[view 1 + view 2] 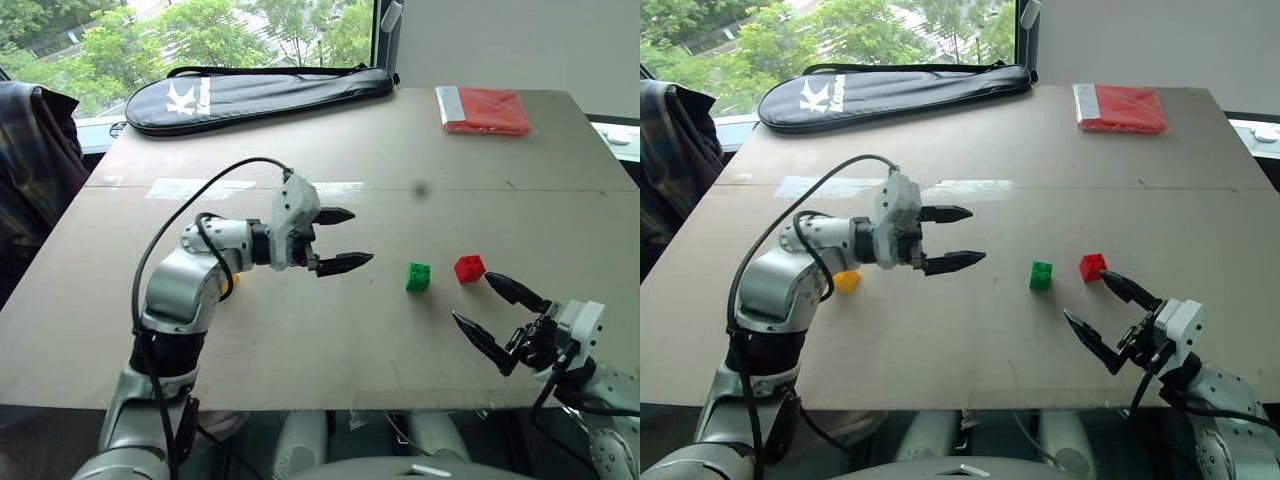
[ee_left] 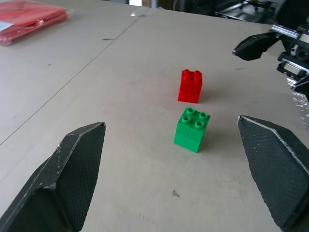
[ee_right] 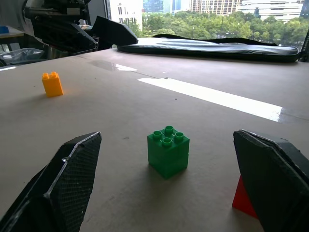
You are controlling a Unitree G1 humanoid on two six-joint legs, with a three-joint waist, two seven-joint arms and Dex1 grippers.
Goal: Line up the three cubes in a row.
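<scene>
On the grey table [image 1: 300, 340] the green cube [image 1: 418, 277] and the red cube [image 1: 468, 268] stand close together, right of centre, with a small gap between them. The yellow cube [image 1: 847, 282] sits apart at the left, beside my left forearm. My left gripper [image 1: 358, 237] hovers open above the table, pointing right toward the green cube from a hand's length away, holding nothing. My right gripper [image 1: 473, 298] is open and empty just in front of the red cube, low over the table. In the right wrist view the green cube [image 3: 168, 151] lies between my fingers' lines.
A flat red packet [image 1: 483, 110] lies at the far right of the table. A long black racket bag [image 1: 260, 95] lies along the far edge. A dark jacket [image 1: 35, 150] hangs at the left, off the table.
</scene>
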